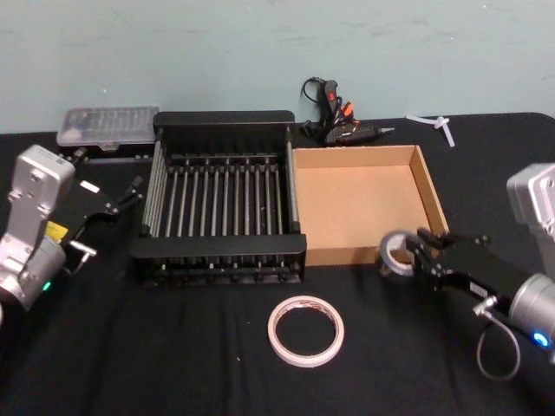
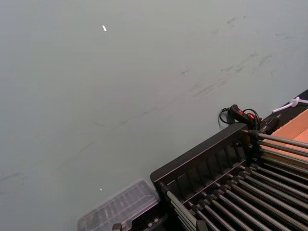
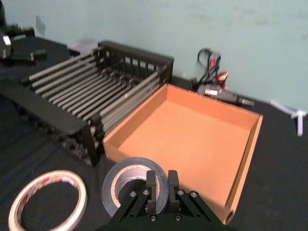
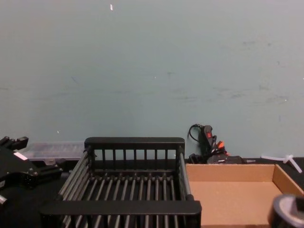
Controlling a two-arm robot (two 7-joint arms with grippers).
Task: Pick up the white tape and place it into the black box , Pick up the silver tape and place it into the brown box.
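My right gripper (image 1: 419,257) is shut on the wall of the silver tape (image 1: 396,254), holding the roll at the front right corner of the brown box (image 1: 434,192). The right wrist view shows the two fingers (image 3: 152,188) pinching the rim of the silver tape (image 3: 126,185), right beside the front wall of the brown box (image 3: 159,161). The white tape (image 1: 305,331) lies flat on the black cloth in front of both boxes. To the left of the brown box stands the black box (image 1: 224,120), with nothing in it. At the far left my left gripper (image 1: 111,208) rests open, beside the black box.
A black glue gun with its cord (image 1: 333,114) lies behind the boxes near the wall. At the back left sits a clear plastic case (image 1: 106,126). White plastic strips (image 1: 436,123) lie at the back right. Bare black cloth surrounds the white tape.
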